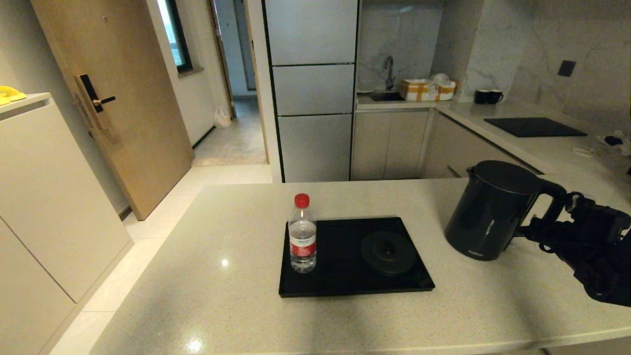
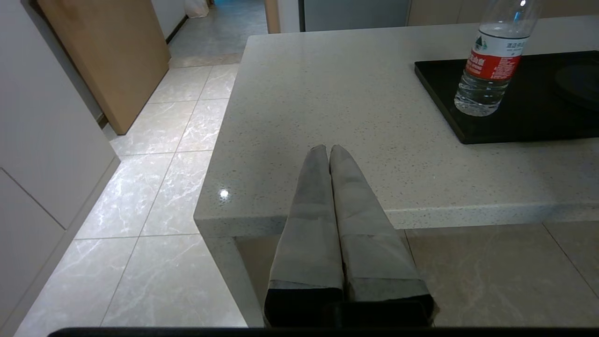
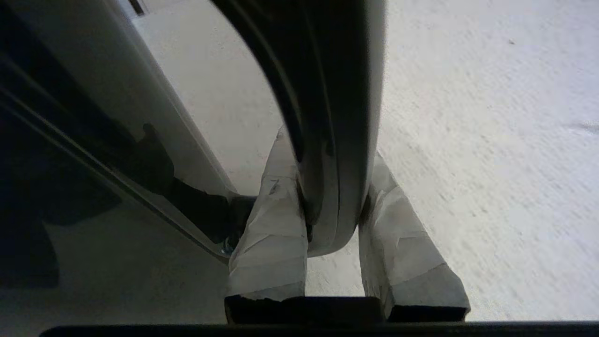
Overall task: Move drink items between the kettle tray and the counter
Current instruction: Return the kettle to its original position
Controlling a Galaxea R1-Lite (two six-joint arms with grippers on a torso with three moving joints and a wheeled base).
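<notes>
The matte black kettle (image 1: 488,212) is to the right of the kettle tray (image 1: 340,278), its base at the counter (image 1: 222,296), leaning slightly. I cannot tell whether it rests there or hangs just above. My right gripper (image 1: 544,222) (image 3: 330,150) is shut on the kettle's loop handle (image 3: 337,93), with a taped finger on each side. The water bottle (image 1: 302,236) (image 2: 491,61), with a red cap and label, stands upright on the tray's left part (image 2: 524,121). The round base disc (image 1: 388,252) is bare. My left gripper (image 2: 329,149) is parked shut over the counter's near left corner (image 2: 290,187).
The flat black cooktop panel (image 1: 535,126) lies on the far right worktop. Two black mugs (image 1: 488,96) stand behind it. Small clutter (image 1: 616,140) sits at the right edge. Yellow-taped boxes (image 1: 426,88) stand beside the sink. Left of the counter is tiled floor (image 2: 154,187).
</notes>
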